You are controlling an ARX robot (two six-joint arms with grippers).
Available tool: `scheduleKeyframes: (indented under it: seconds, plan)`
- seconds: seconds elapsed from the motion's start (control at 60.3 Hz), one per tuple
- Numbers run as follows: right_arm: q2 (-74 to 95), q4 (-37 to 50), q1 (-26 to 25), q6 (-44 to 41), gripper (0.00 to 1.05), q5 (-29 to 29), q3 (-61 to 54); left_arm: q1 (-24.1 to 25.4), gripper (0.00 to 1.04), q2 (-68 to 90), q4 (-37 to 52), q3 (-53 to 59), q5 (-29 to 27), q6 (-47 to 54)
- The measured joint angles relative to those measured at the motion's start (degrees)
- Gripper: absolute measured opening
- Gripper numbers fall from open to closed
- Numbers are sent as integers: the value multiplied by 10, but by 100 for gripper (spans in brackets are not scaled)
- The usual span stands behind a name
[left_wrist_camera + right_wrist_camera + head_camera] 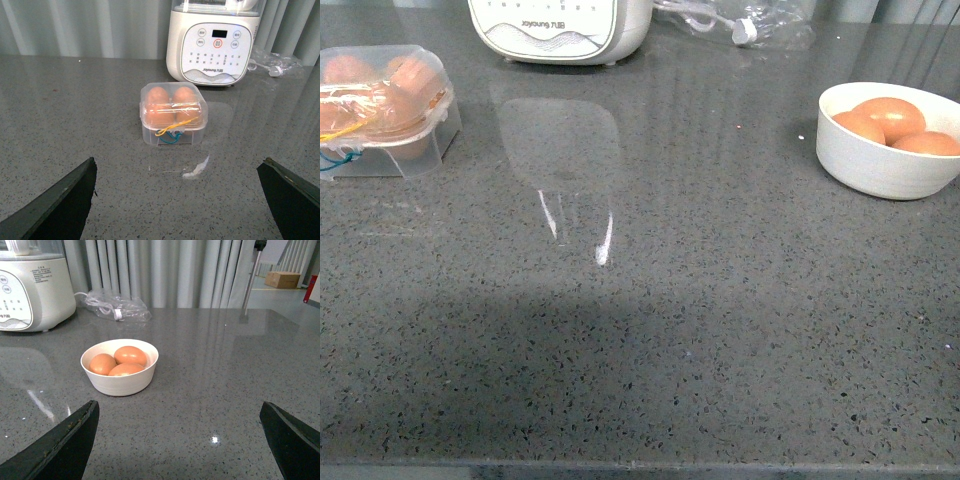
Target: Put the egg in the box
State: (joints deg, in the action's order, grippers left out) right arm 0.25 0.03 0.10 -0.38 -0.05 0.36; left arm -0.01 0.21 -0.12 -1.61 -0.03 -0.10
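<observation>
In my front view the box (pixel 385 110) runs off the left edge, and the eggs inside blur behind its lid, so I cannot count them. The white appliance (pixel 560 30) is cropped at the top there. Only my finger (pixel 60 200) tips (pixel 62 442) show in both wrist views.

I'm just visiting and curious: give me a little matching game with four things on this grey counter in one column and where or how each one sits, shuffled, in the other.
Things:
1. clear plastic egg box
2. round white bowl
3. white kitchen appliance with buttons
4. clear plastic bag with a cable

States:
A. lying crumpled at the back of the counter
B. lid closed over eggs, far left
C. open, holding three loose eggs, far right
D. standing upright at the back, between box and bag

Pairs: 1-B, 2-C, 3-D, 4-A
</observation>
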Motion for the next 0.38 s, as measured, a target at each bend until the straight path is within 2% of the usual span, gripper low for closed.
scheduleKeyframes:
  seconds: [0.382]
  plan:
    - [0, 0, 0, 0, 97, 0, 0, 0, 98, 0, 0, 0, 0, 0]
